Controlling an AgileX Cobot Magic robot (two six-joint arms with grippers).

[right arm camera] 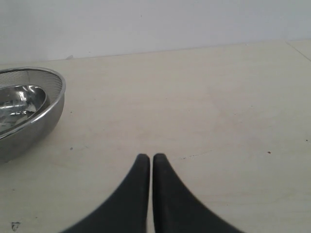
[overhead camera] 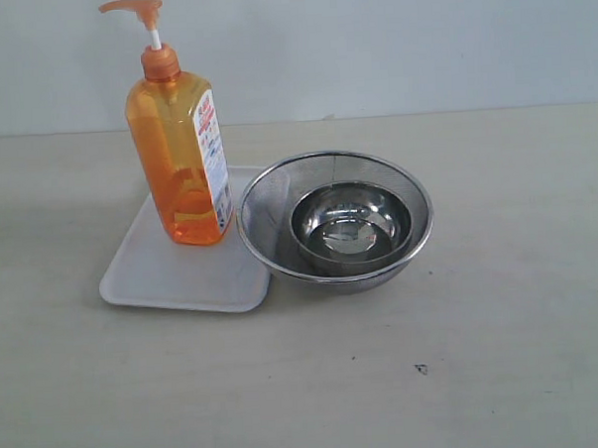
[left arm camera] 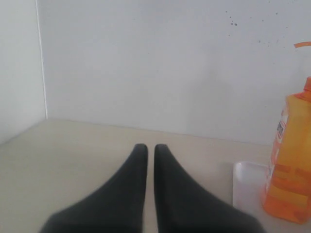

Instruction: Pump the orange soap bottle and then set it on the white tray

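Exterior view: the orange soap bottle (overhead camera: 180,160) is seen upright on the white tray (overhead camera: 152,277), left of centre, and is judged nearer the left gripper (left arm camera: 146,148) than the right gripper (right arm camera: 147,158); both are pressed shut, with nothing held.

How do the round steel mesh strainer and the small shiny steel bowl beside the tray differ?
The round steel mesh strainer is the wider; the small shiny steel bowl is smaller. The strainer's wall is see-through mesh; the bowl's is solid and mirror-bright. The strainer rests on the table; the bowl sits inside it. Both are round, steel and upright.
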